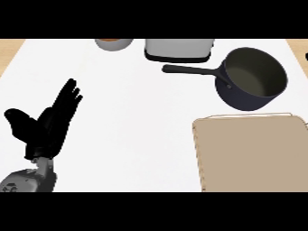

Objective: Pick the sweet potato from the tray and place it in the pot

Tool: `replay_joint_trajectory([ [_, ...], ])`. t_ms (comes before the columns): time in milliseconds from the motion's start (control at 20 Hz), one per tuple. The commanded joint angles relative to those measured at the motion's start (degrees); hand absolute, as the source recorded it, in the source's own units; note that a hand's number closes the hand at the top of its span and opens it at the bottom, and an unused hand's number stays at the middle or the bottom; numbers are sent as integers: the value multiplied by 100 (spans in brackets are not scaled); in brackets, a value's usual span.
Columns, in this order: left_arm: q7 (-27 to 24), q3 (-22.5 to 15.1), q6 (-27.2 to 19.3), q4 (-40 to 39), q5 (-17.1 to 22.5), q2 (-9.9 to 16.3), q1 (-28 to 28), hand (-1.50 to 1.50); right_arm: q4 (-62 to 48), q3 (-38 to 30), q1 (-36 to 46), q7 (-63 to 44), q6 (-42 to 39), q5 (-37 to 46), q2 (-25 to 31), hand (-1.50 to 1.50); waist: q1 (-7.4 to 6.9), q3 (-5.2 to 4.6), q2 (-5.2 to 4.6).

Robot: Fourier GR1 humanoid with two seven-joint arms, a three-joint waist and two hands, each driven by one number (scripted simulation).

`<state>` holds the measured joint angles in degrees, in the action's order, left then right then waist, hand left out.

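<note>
Left hand [46, 122] is resting over the tabletop [136, 117] near its left edge, fingers straight and spread, thumb out to the left, holding nothing; its grey forearm [26, 180] is entering from the near edge. The right hand is partly appearing at the right edge of this view. Tray [259, 153] is lying at the near right corner, its tan surface showing bare; the sweet potato is not on it but partly showing at the far right edge, by the right hand's fingers. Just beyond the tray, pot [253, 79] is sitting upright, its handle [189, 70] pointing left, its visible interior showing nothing inside. Along the far edge, a grey container [179, 48] and a small bowl [114, 43] are standing, partly cut off.
</note>
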<state>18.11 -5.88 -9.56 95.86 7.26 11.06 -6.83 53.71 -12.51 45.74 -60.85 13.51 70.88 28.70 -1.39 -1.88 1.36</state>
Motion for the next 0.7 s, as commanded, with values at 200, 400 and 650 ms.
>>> replay_joint_trajectory([
  [200,42,-138,105,-53,45,-90,-214,0,17,63,1228,-2413,-566,1720,-493,150,-225,87,-104],
  [400,-11,-176,149,-46,66,-123,-216,0,-162,-434,1560,-2429,-870,2415,-836,150,-251,116,-153],
  [650,126,-166,104,-13,98,-164,-300,0,-195,-1217,1848,-2435,-1053,3246,-1288,150,-257,147,-188],
])
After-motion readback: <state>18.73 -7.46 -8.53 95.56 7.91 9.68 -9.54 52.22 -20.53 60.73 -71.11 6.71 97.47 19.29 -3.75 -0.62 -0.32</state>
